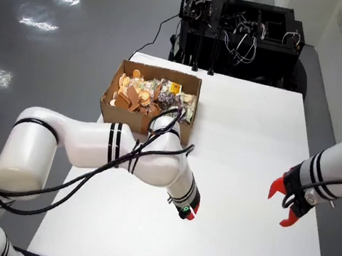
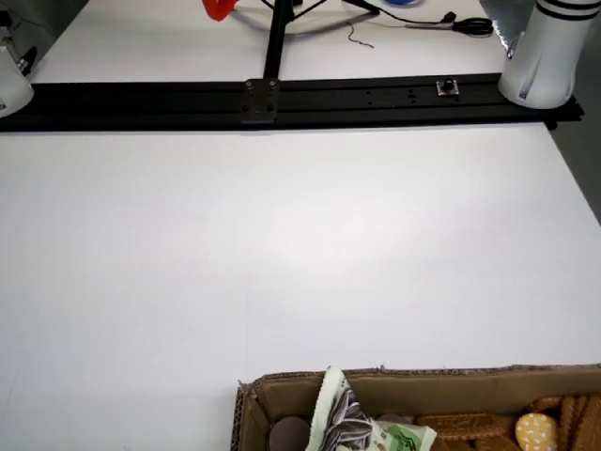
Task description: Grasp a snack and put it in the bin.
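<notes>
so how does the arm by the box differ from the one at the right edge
In the high view, the arm by the cardboard box bends high over the table, its pincer mostly hidden. The right-edge arm's pincer shows open red fingers and hangs above the table. Both arms are white with black bands.

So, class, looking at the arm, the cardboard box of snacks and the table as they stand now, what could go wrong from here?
1. The end effector hangs high over the bare white table, beside the cardboard box; too long a downward move could hit the surface.
2. The snacks lie heaped and overlapping, so a grasp may lift several or slip.
3. The loose black cable along the arm could snag as it swings toward the box.
</notes>
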